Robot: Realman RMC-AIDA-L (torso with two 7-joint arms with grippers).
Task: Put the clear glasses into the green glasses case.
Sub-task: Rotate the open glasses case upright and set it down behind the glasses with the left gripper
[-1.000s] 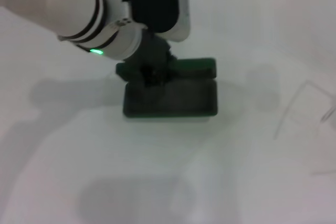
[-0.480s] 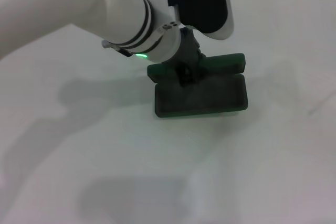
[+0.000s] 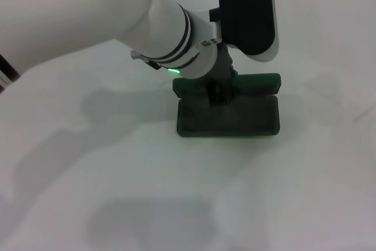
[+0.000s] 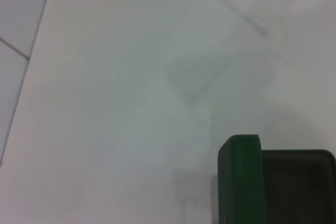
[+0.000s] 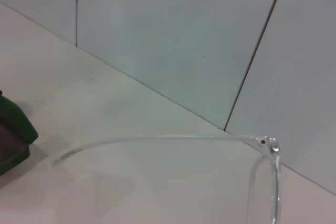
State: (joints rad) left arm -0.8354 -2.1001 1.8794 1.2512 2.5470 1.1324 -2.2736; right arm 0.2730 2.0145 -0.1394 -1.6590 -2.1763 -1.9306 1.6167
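The green glasses case (image 3: 229,119) is held open above the white table, its dark tray toward me and its lid (image 3: 258,82) standing behind. My left gripper (image 3: 218,90) comes down from the upper left onto the lid's edge near the hinge, shut on it. The left wrist view shows the green lid (image 4: 240,182) edge-on beside the tray. The clear glasses (image 5: 157,139) appear close up in the right wrist view: one thin temple arm and a hinge (image 5: 269,143), with a corner of the case (image 5: 13,135) beyond. My right gripper is out of view.
My thick white left arm (image 3: 106,22) covers the upper left of the table. A tiled wall (image 5: 173,40) rises behind the table's far edge. Bare white tabletop (image 3: 176,198) lies in front of the case.
My left gripper and the open case have moved together to the right above the table. The glasses' faint outline at the right of the head view is gone from there.
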